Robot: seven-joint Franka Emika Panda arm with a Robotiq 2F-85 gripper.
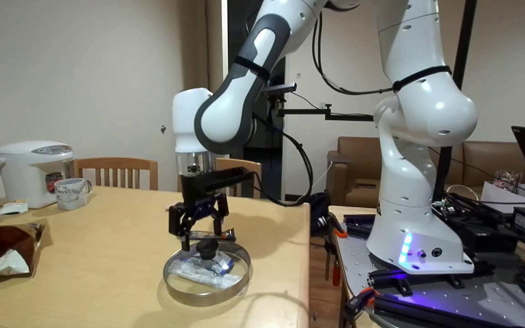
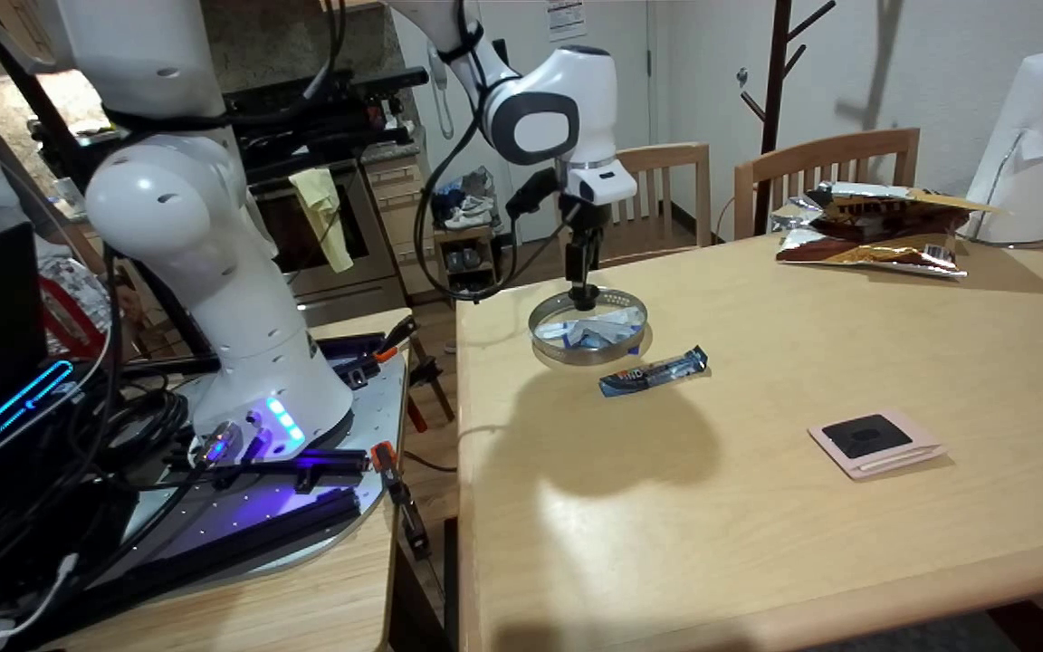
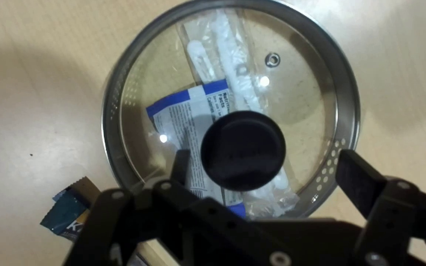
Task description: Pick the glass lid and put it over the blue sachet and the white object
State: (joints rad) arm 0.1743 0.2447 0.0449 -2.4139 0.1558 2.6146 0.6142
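The glass lid (image 3: 301,99) sits on the table with its metal rim down, in both exterior views as well. Under its glass lie the blue sachet (image 3: 179,118), a pale printed packet with blue ends, and the white object (image 3: 231,59), white pieces in a clear wrapper. The sachet partly overlaps the white object. My gripper (image 1: 201,236) is directly above the lid, pointing down. Its fingers (image 3: 359,177) stand wide apart on either side of the dark knob (image 3: 242,151), with a gap on each side. The gripper hides the lid's near edge in the wrist view.
A dark bar wrapper (image 2: 653,371) lies just beside the lid. Farther off are a pink and black wallet (image 2: 875,439), snack bags (image 1: 12,250), a patterned white cup (image 1: 73,193), a white cooker (image 1: 39,173) and a paper towel roll (image 2: 1033,145).
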